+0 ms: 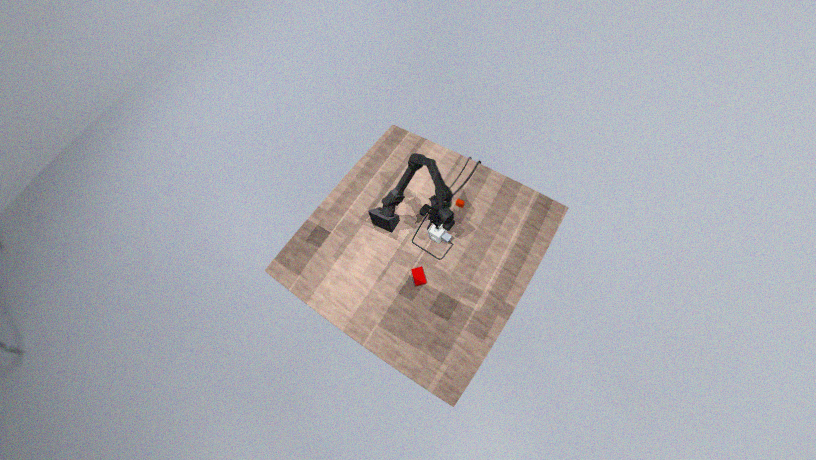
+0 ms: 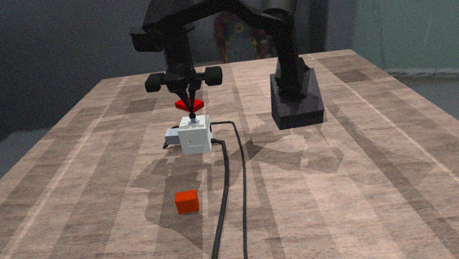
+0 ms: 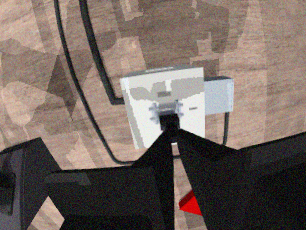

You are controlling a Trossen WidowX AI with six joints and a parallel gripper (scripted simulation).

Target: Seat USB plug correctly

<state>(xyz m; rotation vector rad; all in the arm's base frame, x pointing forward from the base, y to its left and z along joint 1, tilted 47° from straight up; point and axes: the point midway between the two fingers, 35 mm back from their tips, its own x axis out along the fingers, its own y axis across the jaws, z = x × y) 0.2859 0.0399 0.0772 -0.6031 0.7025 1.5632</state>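
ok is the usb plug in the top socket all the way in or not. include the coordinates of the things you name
Not fully in: a short grey stretch of the plug [image 2: 192, 120] shows above the power cube's [image 2: 196, 138] [image 3: 192, 125] top.

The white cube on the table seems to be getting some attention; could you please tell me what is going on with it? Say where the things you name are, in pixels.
The arm's fingers [image 2: 192, 111] are shut on the small USB plug [image 2: 192, 120] at the top of the white power cube [image 2: 194, 140] [image 3: 192, 125]. The plug still has to be seated the right way round; the pictures don't show which way it faces.
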